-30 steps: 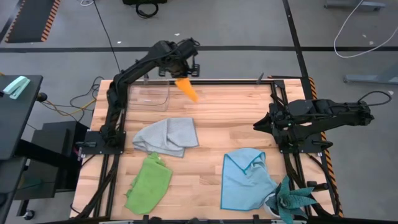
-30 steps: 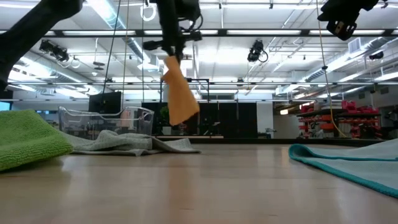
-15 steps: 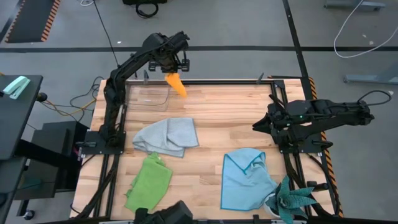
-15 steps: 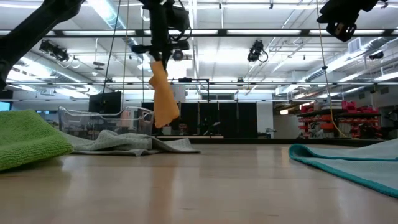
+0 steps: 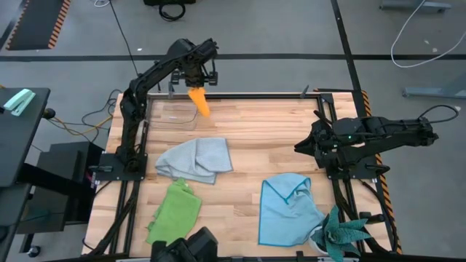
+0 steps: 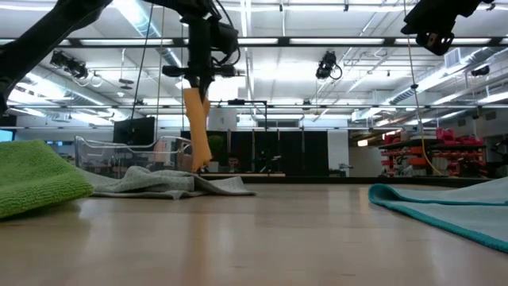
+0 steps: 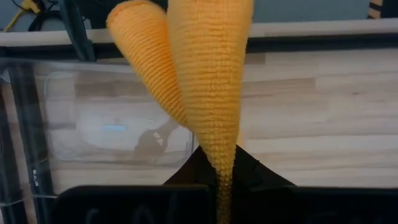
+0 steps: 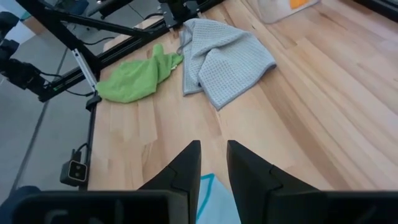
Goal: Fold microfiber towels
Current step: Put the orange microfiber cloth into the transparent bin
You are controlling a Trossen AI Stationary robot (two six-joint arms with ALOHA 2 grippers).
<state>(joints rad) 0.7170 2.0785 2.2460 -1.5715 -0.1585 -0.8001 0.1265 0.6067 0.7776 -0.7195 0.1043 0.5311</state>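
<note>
left jaws (image 5: 194,80): pressed together, pinching the orange-yellow towel (image 5: 199,101) by its top end; raised well above the tabletop (image 5: 262,138) at its far left corner
orange-yellow towel: hangs straight down from the left jaws in a narrow folded strip, clear of the tabletop; in the left wrist view the cloth (image 7: 208,87) runs out from between the jaws and fills the middle of the picture
clear plastic box (image 5: 175,113): just below and beside the left jaws; the towel's lower end hangs at its right rim; whether it touches, cannot tell
right jaws (image 8: 213,163): spread partway with a plain gap between them, pinching nothing; held above the right side of the tabletop, pointing toward the middle
light blue towel (image 5: 287,209): nearest to the right jaws, lying crumpled on the tabletop just under and to the near side of them, one corner folded over
grey towel (image 5: 195,160): farther out from the right jaws, across the middle, loosely bunched, flat on the tabletop; well below the left jaws
lime green towel (image 5: 175,215): beyond the grey one seen from the right jaws, near the front left edge, crumpled, close by the grey towel
teal plant (image 5: 341,234): front right corner, just beside the light blue towel
</note>
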